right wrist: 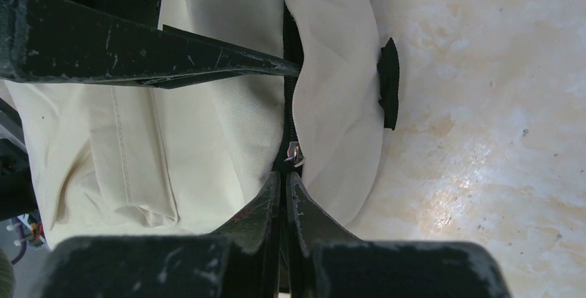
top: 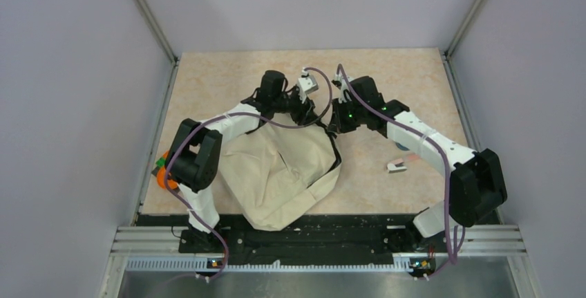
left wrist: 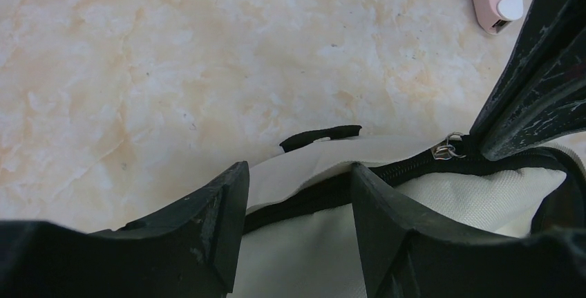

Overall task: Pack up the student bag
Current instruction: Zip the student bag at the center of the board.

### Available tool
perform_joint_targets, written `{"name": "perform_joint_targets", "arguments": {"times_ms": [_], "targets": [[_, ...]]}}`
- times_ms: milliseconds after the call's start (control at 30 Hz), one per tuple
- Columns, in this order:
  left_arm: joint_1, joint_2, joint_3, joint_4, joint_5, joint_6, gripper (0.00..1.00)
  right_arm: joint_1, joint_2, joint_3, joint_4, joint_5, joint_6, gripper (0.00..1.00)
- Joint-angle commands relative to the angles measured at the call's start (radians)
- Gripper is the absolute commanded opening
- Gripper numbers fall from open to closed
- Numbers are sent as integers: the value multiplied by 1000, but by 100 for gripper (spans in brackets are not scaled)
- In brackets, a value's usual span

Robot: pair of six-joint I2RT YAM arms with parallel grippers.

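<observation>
Bag (top: 276, 173): slumped left of centre on the near part of the surface (top: 387, 84), with its zipper (right wrist: 290, 118) running along the far edge where both grippers meet. Left gripper (left wrist: 297, 173): open, fingers straddling that zipped edge. Right gripper (right wrist: 284, 177): closed and the nearer to the pull (right wrist: 295, 151), tips in line with the zipper's long axis; a pinch on the pull cannot be confirmed.

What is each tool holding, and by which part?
Right tool seems shut on the bag's zipper pull. Left tool straddles the bag's rim, open, gripping nothing.
</observation>
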Motion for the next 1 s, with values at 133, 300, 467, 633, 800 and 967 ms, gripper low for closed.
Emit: {"name": "perform_joint_targets", "arguments": {"times_ms": [133,300,467,633,800,967], "targets": [[-19,50,96,-81,75,46,61,-7,-59,9,43,-34,8,0],[-39,73,119,-109,54,39,35,-8,-62,-3,52,-25,21,0],[-40,40,73,-3,-4,-35,3,-8,-87,-44,73,-3,63,0],[-37,-22,-48,300,-149,-173,0,-8,-135,-116,119,-19,134,0],[-38,-15,-17,350,-287,-242,0,-8,-194,-185,168,-61,191,0],[-38,-2,12,390,-419,-280,0,-8,-219,-223,172,-64,213,0]]}}
